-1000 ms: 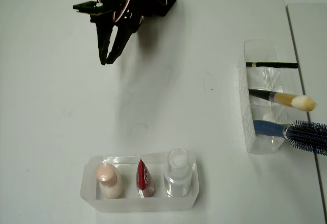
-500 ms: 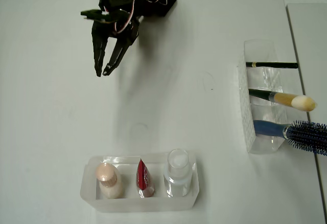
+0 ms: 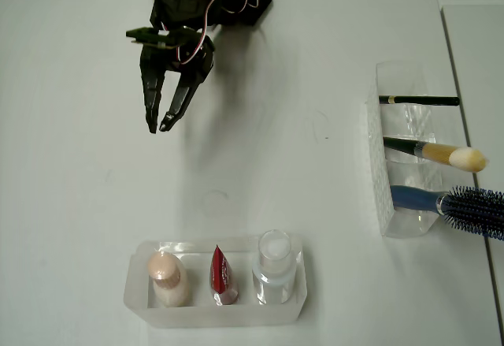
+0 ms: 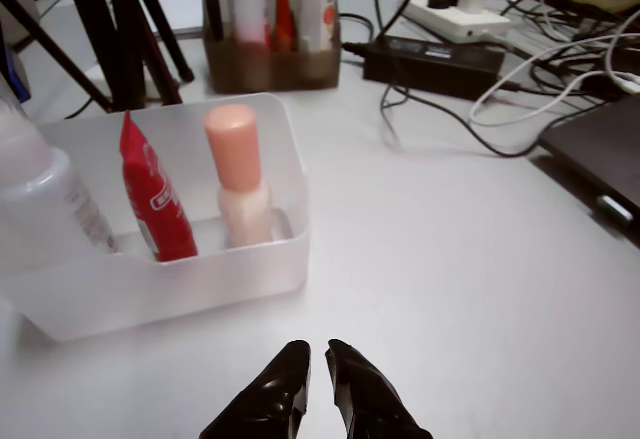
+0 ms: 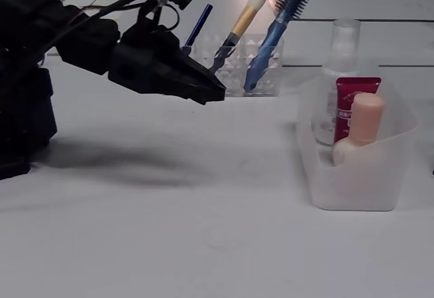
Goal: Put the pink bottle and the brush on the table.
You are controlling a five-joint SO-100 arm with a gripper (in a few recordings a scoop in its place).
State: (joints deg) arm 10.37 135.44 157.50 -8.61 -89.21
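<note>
Gripper slightly parted, empty, above table. Overhead: brush in right holder. Wrist: pink bottle in tub.

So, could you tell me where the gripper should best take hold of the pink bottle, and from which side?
Probably by the cap. The pink bottle stands upright at one end of the translucent bin, its squat body below the rim and the red tube close beside it. The gripper should descend from above, fingers straddling the cap.
</note>
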